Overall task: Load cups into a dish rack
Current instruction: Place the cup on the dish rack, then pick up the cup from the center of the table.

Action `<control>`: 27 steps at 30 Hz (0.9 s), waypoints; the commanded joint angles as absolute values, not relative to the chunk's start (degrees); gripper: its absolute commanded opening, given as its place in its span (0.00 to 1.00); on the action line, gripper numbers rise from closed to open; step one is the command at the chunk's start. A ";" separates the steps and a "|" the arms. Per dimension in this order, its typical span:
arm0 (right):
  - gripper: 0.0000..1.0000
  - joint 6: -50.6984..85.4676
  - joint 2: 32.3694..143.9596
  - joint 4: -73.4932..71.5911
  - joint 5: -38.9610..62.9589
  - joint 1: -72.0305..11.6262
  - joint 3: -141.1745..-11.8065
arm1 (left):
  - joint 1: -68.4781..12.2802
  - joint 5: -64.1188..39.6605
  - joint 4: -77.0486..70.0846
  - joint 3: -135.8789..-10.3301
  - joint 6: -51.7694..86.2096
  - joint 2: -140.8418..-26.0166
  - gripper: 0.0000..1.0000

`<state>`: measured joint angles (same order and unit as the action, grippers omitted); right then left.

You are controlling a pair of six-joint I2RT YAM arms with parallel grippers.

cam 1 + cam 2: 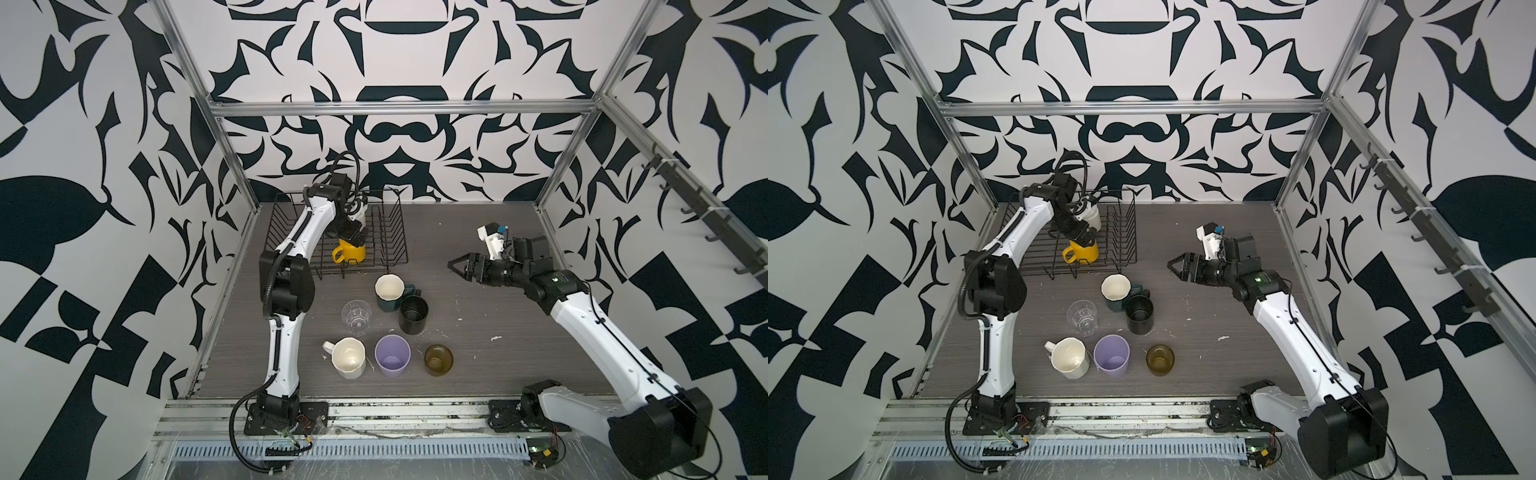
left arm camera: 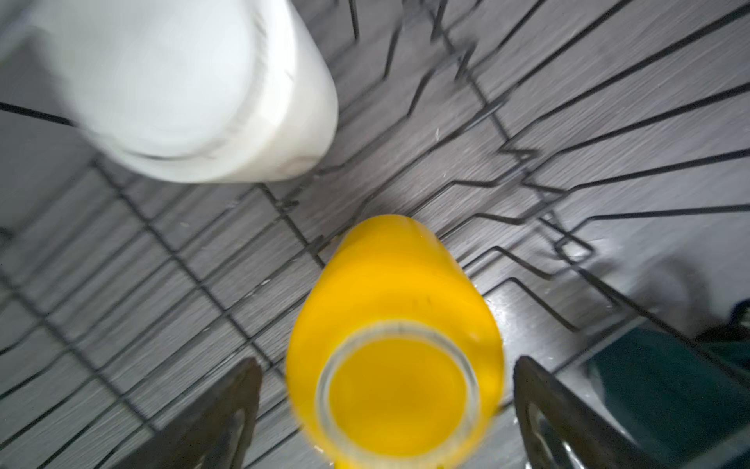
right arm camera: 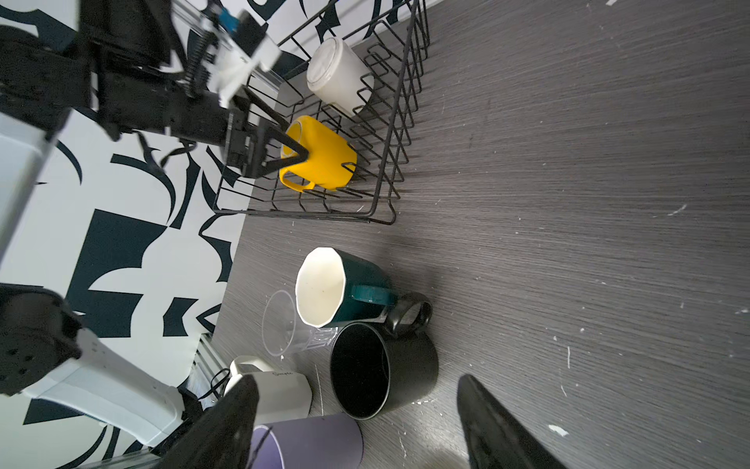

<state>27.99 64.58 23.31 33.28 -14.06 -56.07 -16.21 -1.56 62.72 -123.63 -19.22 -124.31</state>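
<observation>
Seen in both top views, the dish rack sits at about 11 o'clock on the table, with the left arm reaching into it. The left end effector hangs just over the yellow mug, its jaws spread wide, one on either side of the mug and gripping nothing. That mug stands upside down on the rack's wires, handle pointing to 9 o'clock. At its 12 o'clock, deeper in the rack, the white mug is also base-up. The other cups stand upright on the table around 6 to 7 o'clock. The cream faceted mug is farthest left and the clear glass is at its 12 o'clock. The lilac tumbler stands just beside the cream mug at 3 o'clock. The dark-green faceted mug is close to the rack's front edge, with the black mug tight against it at 5 o'clock. The amber-brown glass stands apart at the right. At about 2 o'clock the right end effector hovers above bare table, jaws apart and empty.
</observation>
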 commanded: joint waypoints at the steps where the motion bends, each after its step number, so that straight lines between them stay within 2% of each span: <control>1: 0.78 25.35 64.64 25.52 29.93 -13.93 -58.50 | -16.31 -2.96 55.33 -120.43 -17.04 -114.69 0.99; 5: 0.77 23.48 64.90 28.37 27.41 -14.06 -59.67 | -16.34 1.34 41.53 -110.67 -13.87 -104.01 0.99; 10: 0.75 22.20 64.60 30.56 23.98 -14.94 -59.84 | -16.26 3.95 9.62 -86.10 -10.92 -87.07 0.99; 13: 0.74 21.18 65.10 32.14 21.14 -17.22 -60.26 | -16.17 3.39 -1.61 -77.39 -7.34 -81.76 0.99; 19: 0.71 19.14 64.93 38.70 12.31 -25.49 -60.68 | -16.26 3.83 10.24 -82.27 -1.44 -81.83 0.99; 27: 0.67 21.32 61.60 46.62 6.16 -33.96 -56.28 | -16.17 4.77 6.77 -74.14 5.01 -77.40 0.99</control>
